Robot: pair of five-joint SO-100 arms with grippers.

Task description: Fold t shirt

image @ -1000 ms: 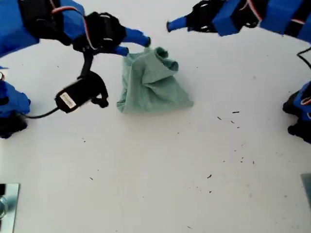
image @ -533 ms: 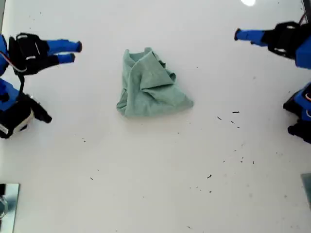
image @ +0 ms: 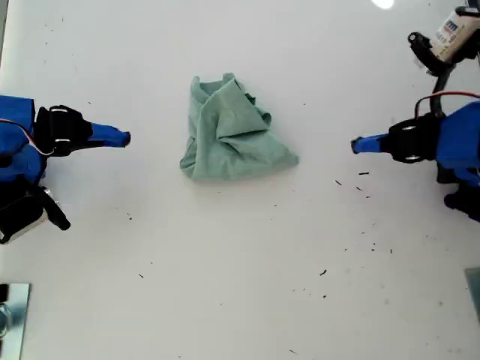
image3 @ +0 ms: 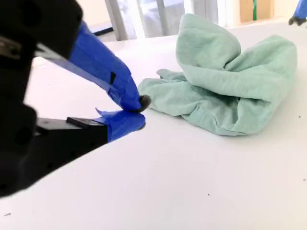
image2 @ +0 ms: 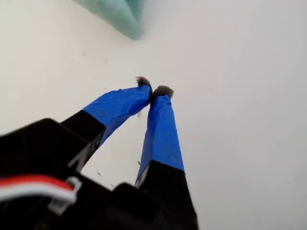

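Note:
The t shirt (image: 234, 133) lies crumpled in a pale green heap on the white table, a little above the middle of the exterior view. My second gripper (image: 126, 139) is shut and empty at the exterior view's left, a short gap from the heap. In the second wrist view its blue fingertips (image3: 141, 110) touch each other just in front of the t shirt (image3: 230, 91). My first gripper (image: 354, 145) is shut and empty at the exterior view's right, also clear of the cloth. The first wrist view shows its closed tips (image2: 152, 88) and one corner of the t shirt (image2: 122, 17) beyond.
Small black specks (image: 363, 174) dot the table in the exterior view's lower right. A metal object (image: 11, 315) sits at that view's bottom-left corner. The first arm's camera (image: 454, 30) and cable show at its upper right.
Both arms have drawn back from the t shirt's far edge to the exterior view's two sides and come lower in that view. The heap has settled and lies still.

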